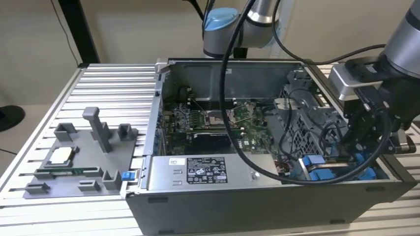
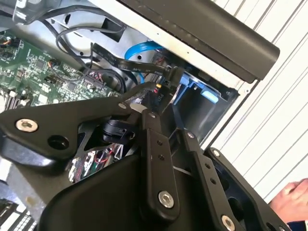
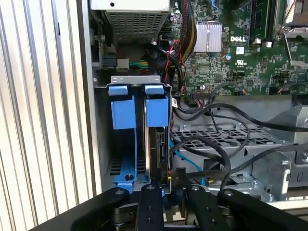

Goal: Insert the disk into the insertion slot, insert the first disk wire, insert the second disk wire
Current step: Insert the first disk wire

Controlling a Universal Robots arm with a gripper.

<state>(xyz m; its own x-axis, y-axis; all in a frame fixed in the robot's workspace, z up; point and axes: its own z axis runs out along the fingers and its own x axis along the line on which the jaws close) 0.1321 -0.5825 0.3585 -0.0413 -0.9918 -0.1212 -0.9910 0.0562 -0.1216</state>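
Note:
In the first wrist view the disk (image 3: 157, 149) stands on edge in the insertion slot (image 3: 135, 81), under a blue tab of its carrier (image 3: 157, 109). My gripper (image 3: 171, 188) sits right at the disk's rear edge. Its fingers (image 3: 148, 202) are open at a black connector of a disk wire (image 3: 180, 174). In the second wrist view the gripper (image 2: 161, 102) meets a flat black wire (image 2: 139, 63) by the blue bay. In the exterior view the gripper (image 1: 357, 147) hangs low in the case's corner, next to the blue rails (image 1: 316, 166).
The open computer case (image 1: 262, 206) lies on a ribbed aluminium table (image 1: 98, 93). A grey labelled power-supply box (image 1: 196, 173) sits beside the bay, with the motherboard (image 1: 217, 120) behind. Loose black cables (image 3: 226, 139) cross the drive cage. A grey fixture tray (image 1: 72, 162) holds parts. A person's hand (image 2: 291, 193) is nearby.

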